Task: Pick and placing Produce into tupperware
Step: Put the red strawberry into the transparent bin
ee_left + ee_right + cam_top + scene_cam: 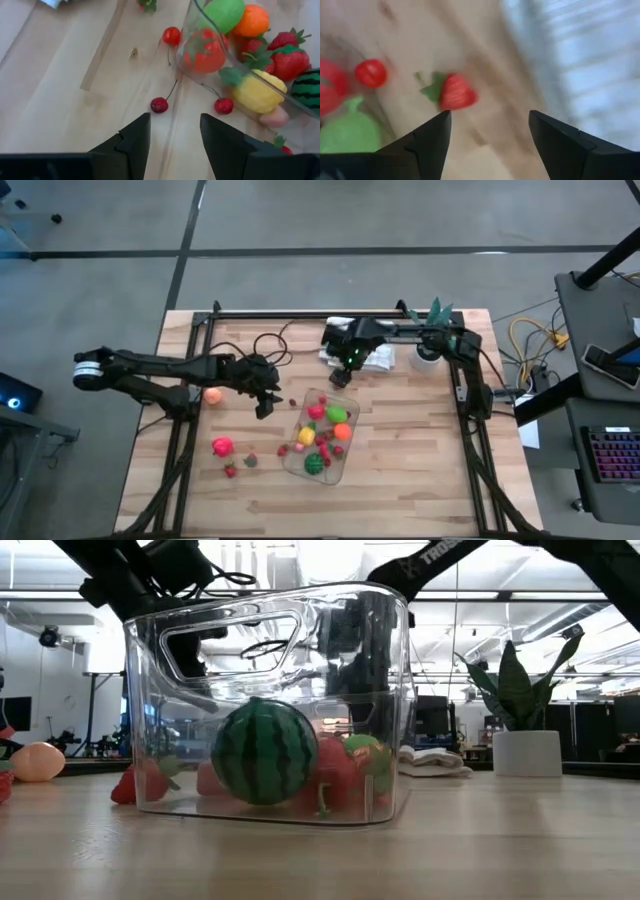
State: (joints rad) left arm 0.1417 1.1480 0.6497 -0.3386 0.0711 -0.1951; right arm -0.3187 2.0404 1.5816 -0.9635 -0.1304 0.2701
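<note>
The clear tupperware (pixel 322 438) stands on the table's middle. It holds a striped melon (pixel 265 752), a tomato (pixel 205 50), a lemon (pixel 257 92), a lime-green fruit (pixel 223 12), an orange (pixel 252 20) and strawberries. My left gripper (pixel 265 402) hovers open just left of the tupperware's far end, over two cherries (pixel 159 105) on the wood. My right gripper (pixel 340 377) is open just beyond the tupperware's far end. In its wrist view (pixel 490 117), a strawberry (pixel 455 92) shows ahead of its fingers.
More produce lies left of the tupperware: a peach (pixel 212 394), a pink-red fruit (pixel 222 446), a strawberry (pixel 231 470) and a dark piece (pixel 250 461). A white cloth (pixel 365 358) and a potted plant (pixel 432 330) sit at the far edge, behind my right gripper.
</note>
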